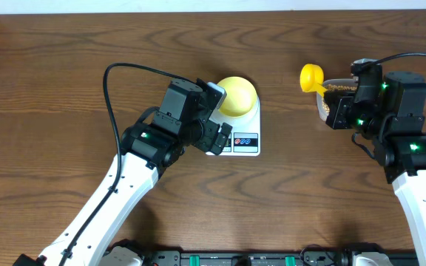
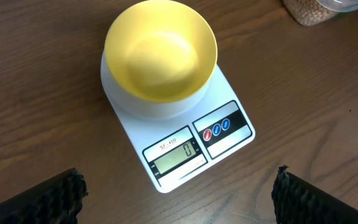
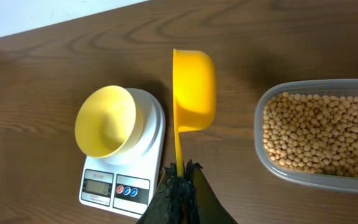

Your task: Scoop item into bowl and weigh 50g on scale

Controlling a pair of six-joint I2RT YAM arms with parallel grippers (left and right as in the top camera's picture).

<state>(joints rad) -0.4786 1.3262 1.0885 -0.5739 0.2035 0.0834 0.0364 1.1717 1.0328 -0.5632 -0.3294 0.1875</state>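
Observation:
The pale yellow bowl (image 1: pixel 237 94) sits empty on the white scale (image 1: pixel 248 127); both also show in the left wrist view, bowl (image 2: pixel 160 50) and scale (image 2: pixel 229 93), whose display reads 0. My left gripper (image 2: pixel 178 193) is open, hovering over the left edge of the scale (image 1: pixel 214 140). My right gripper (image 3: pixel 180 177) is shut on the handle of the yellow scoop (image 3: pixel 193 87), which is empty and held above the table between the scale (image 3: pixel 151 155) and the clear tub of beans (image 3: pixel 319 134). In the overhead view the scoop (image 1: pixel 310 76) sticks out left of the tub (image 1: pixel 335 90).
The brown wooden table (image 1: pixel 65 89) carries only the scale, the bowl and the tub. The right arm (image 1: pixel 405 148) covers most of the tub from above. A black cable (image 1: pixel 113 96) loops over the left arm.

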